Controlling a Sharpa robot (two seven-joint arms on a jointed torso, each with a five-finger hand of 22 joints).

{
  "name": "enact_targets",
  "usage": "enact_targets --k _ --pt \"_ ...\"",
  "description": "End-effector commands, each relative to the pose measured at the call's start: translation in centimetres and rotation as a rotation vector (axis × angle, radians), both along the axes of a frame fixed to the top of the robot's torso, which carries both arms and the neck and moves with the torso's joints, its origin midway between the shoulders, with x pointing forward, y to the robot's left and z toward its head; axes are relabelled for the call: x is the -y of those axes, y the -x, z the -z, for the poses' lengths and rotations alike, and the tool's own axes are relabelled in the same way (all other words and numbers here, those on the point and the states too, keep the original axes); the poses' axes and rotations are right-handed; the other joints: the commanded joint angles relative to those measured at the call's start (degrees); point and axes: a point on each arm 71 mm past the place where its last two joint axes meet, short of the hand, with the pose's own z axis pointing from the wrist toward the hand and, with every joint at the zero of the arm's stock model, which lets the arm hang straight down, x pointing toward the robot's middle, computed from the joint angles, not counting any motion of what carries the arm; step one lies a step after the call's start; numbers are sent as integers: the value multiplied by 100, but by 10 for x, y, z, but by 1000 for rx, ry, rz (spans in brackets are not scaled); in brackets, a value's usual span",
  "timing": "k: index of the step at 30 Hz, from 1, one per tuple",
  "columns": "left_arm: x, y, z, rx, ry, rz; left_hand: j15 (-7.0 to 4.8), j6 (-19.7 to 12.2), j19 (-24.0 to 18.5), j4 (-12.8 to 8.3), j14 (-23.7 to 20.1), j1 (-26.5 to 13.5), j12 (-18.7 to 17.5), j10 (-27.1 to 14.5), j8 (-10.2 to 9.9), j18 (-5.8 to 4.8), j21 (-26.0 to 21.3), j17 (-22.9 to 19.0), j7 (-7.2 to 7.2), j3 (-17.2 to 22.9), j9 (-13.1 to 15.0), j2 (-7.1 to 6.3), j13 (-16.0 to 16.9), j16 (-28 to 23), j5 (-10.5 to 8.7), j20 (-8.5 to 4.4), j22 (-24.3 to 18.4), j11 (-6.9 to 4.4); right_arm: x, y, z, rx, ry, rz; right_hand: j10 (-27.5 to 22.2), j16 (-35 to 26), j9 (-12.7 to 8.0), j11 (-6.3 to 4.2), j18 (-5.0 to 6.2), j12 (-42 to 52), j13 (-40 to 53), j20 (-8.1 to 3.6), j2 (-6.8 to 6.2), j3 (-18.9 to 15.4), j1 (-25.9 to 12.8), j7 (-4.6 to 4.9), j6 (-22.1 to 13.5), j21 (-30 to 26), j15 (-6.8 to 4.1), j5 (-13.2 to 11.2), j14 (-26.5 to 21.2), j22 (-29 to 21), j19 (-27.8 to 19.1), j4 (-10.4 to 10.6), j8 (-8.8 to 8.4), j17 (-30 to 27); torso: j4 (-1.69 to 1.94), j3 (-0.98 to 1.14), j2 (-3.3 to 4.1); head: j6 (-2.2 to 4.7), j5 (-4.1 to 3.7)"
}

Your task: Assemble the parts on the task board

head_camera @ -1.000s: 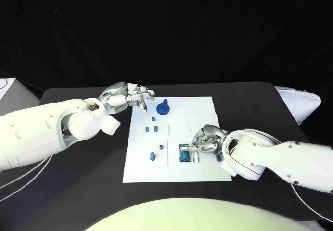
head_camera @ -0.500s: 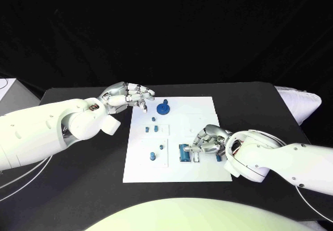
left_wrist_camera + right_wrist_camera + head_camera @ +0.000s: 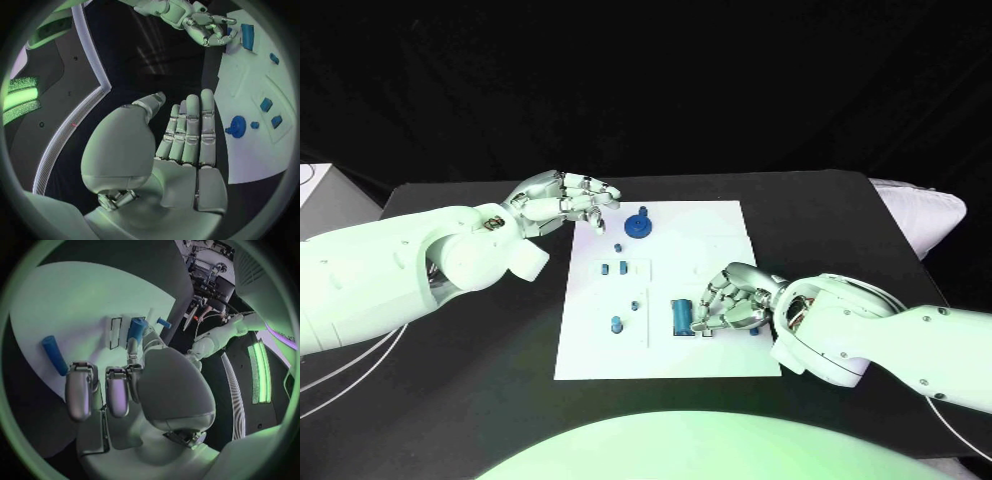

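Note:
The white task board (image 3: 718,240) lies in the middle of the black table. On it are a round blue knob (image 3: 639,224), two small blue pieces (image 3: 616,267), a blue peg (image 3: 616,323) and a larger blue block (image 3: 682,317). My right hand (image 3: 736,298) hovers over the board just right of the block, fingers curled, tips beside the block (image 3: 136,329). A blue cylinder (image 3: 53,355) lies on the board by that hand. My left hand (image 3: 567,203) hovers at the board's far left corner, part open and empty, close to the knob (image 3: 237,126).
A white object (image 3: 923,215) sits at the table's right edge, and a pale box (image 3: 326,195) stands off the left side. Black table surface (image 3: 459,370) lies bare left of the board.
My right hand has drawn back to the right off the blue block, which now shows whole. The left hand has stayed in place.

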Motion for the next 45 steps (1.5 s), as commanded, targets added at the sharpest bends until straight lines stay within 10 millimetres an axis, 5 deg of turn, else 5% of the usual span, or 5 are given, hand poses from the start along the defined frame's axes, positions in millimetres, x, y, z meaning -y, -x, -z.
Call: enact_targets --k 1,25,38,41,45 --pt "3 1 -1 4 13 24 8 3 -18 52 -38 -9 -15 -42 11 29 -38 -11 10 -21 9 45 17 -30 -17 22 -15 3 -3 4 3 24 24 -62 106 -18 15 -46 -78 50 892 -42 9 59 73 -13 31 45 -46 48 481 1139 357 29 44 1018 5 -3 3 1 -5" --pt "1 2 -1 1 9 25 7 5 -17 56 -38 -4 -14 -41 14 30 -41 -11 8 -24 11 50 19 -31 -17 22 -16 1 -3 4 15 31 69 28 265 28 80 -119 -122 250 1071 -110 173 250 -177 -91 86 257 -113 184 505 1238 427 234 180 1096 3 1 4 1 10" --pt "1 2 0 -1 8 26 7 5 -17 56 -38 -4 -14 -41 14 30 -41 -11 8 -24 11 50 19 -31 -17 22 -16 1 -2 6 14 17 46 3 219 12 90 -119 -112 177 1016 -115 49 238 -214 -89 50 206 -114 173 499 1221 413 211 192 1069 4 0 2 1 2" --pt "1 2 0 0 8 26 7 5 -17 56 -38 -4 -14 -41 14 30 -41 -11 8 -24 11 50 19 -31 -17 22 -16 1 1 8 13 6 2 -15 117 5 65 -74 -103 31 905 -101 8 281 -198 -28 -91 154 -85 176 496 1204 398 211 127 1060 4 0 1 1 -3" --pt "1 2 0 0 8 26 7 5 -17 56 -38 -4 -14 -41 14 30 -41 -11 8 -24 11 50 19 -31 -17 22 -16 1 9 11 6 -2 -58 -38 61 3 -81 100 -91 -31 868 2 -1 426 -99 177 -451 72 58 102 494 1180 373 192 -199 1060 4 3 0 1 -25"
